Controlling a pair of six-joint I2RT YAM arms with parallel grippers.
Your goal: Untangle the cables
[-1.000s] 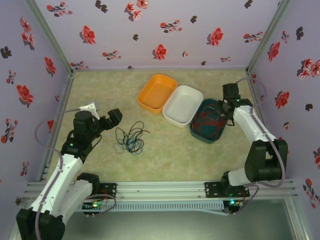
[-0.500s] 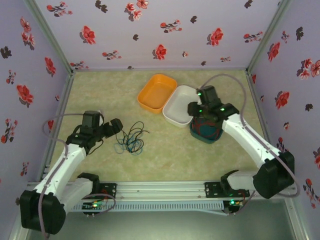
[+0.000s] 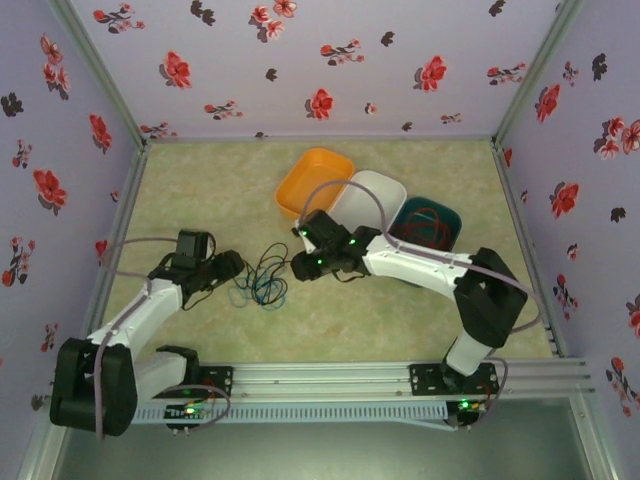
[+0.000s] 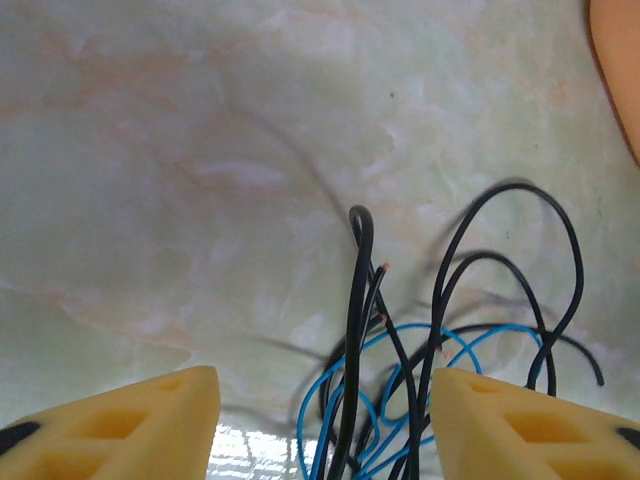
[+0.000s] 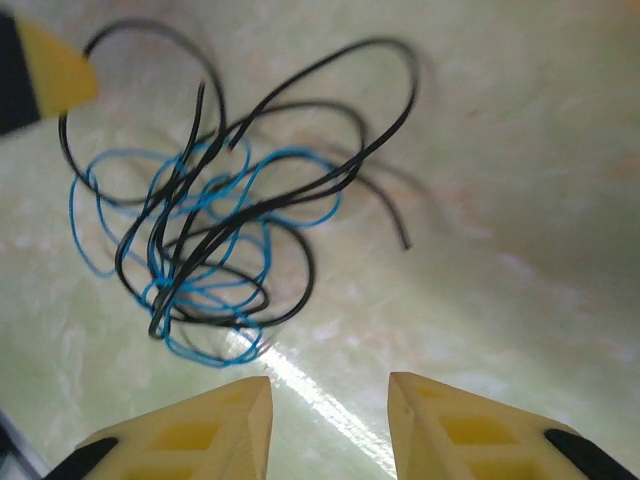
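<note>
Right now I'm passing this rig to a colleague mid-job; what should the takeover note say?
Black and blue cables: one tangle on the table between the grippers.
Red cables: in the teal bin.
Left gripper: open, black strands between its jaws, nothing pinched.
Right gripper: open, empty, facing the tangle.
Done: red apart from the rest.
Left: separate black from blue.

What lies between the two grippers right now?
A loose tangle of thin black and blue cables lies between the left gripper and the right gripper, clearest in the top view.
</note>
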